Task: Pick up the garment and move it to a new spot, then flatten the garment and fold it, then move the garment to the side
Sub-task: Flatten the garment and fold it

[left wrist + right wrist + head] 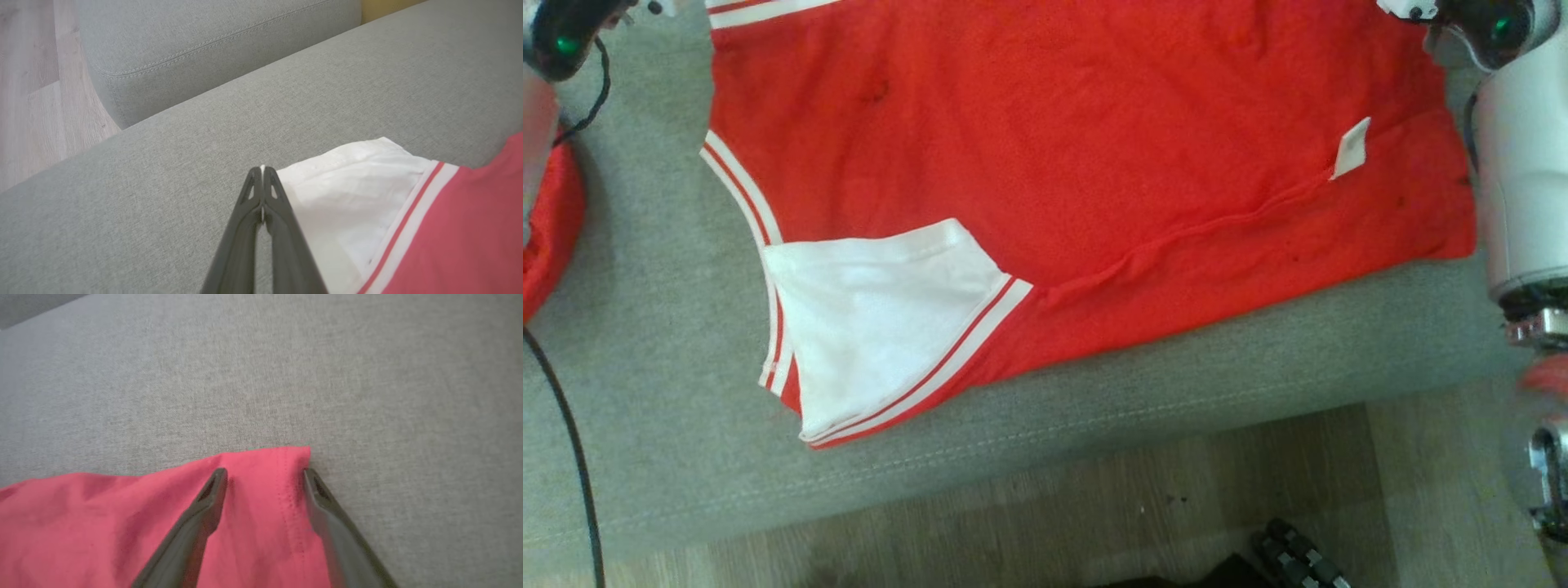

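left jaws pinched shut on the white sleeve (351, 179), right jaws wide astride the shirt hem (282, 457): if you pull now, one-sided tension could skew it.

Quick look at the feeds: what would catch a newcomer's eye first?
A bright red shirt lies spread across the grey sofa, a white sleeve near the front edge. In the left wrist view the left end effector is shut on a white edge of it; in the right wrist view the right end effector stands open astride a red corner.
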Controlling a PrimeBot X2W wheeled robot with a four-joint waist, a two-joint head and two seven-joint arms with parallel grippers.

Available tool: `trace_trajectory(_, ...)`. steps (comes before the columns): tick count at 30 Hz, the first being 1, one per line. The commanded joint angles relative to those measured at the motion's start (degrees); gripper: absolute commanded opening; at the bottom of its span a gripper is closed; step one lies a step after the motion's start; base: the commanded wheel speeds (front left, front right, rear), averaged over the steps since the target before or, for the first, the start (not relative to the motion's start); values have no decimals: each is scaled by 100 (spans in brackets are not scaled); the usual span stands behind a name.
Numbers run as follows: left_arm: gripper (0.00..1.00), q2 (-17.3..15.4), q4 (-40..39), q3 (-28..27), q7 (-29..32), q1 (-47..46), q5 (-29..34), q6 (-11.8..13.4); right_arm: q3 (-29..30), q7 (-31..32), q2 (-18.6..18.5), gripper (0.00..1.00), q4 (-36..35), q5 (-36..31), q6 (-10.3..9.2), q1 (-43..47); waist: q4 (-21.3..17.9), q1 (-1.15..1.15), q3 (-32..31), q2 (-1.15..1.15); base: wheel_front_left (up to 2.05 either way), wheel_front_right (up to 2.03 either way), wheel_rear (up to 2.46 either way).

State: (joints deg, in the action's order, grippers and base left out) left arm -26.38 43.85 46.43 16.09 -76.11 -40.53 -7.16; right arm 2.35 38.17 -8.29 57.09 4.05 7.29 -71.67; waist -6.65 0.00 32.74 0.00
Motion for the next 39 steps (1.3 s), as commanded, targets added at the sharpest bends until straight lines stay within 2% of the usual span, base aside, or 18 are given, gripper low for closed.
trace_trajectory(1, 0, -231, -164, -134, -10, -387, -28, -32, 9, -48, 51, 85, -120, -97, 20, -220, 18, 0, 10, 0, 0, 0, 0)
trace_trajectory(5, 0, -236, -134, 2, -49, -396, -102, -32, 209, -212, -7, 87, 204, -361, 20, -436, 87, 0, -8, 0, 0, 0, 0)
trace_trajectory(8, 0, -250, -112, 103, -74, -406, -167, -32, 358, -346, 0, 64, 410, -508, 20, -554, 131, 0, -29, 0, 0, 0, 0)
trace_trajectory(9, 0, -261, -106, 132, -77, -417, -190, -32, 412, -383, 3, 50, 470, -545, 20, -596, 142, 0, -30, 0, 0, 0, 0)
trace_trajectory(12, 0, -287, -79, 218, -93, -451, -244, -33, 529, -470, 14, 28, 636, -672, 20, -697, 169, 0, -29, 0, 0, 0, 0)
trace_trajectory(13, 0, -289, -71, 245, -103, -458, -262, -33, 560, -498, 19, 10, 685, -716, 20, -720, 176, 0, -31, 0, 0, 0, 0)
trace_trajectory(14, 0, -289, -63, 272, -111, -463, -280, -33, 573, -524, 23, 0, 732, -772, 20, -738, 184, 0, -34, 0, 0, 0, 0)
trace_trajectory(20, 0, -342, -91, 434, -412, -540, -296, -33, 725, -1046, 17, 0, 809, -996, 20, -852, 211, 0, -52, 0, 0, 0, 0)
trace_trajectory(26, 0, -432, -1, 361, -1478, -770, -61, -27, 1060, -1686, 5, 0, 872, -912, 20, -995, 216, 0, -174, 0, 0, 0, 0)
trace_trajectory(32, 0, -379, 86, 190, -2340, -869, -58, 0, 1114, -2086, -55, 0, 992, -746, 20, -1079, 245, 0, -324, 0, 0, 0, 0)
trace_trajectory(36, 0, -380, -6, 226, -2357, -599, -394, -25, 943, -2138, -46, 0, 1186, -499, 20, -977, 275, 0, -497, 0, 0, 0, 0)
trace_trajectory(39, 0, -502, -423, 295, -2245, -264, -807, -30, 740, -2107, -94, 0, 1285, -233, 20, -827, 319, 0, -625, 0, 0, 0, 0)
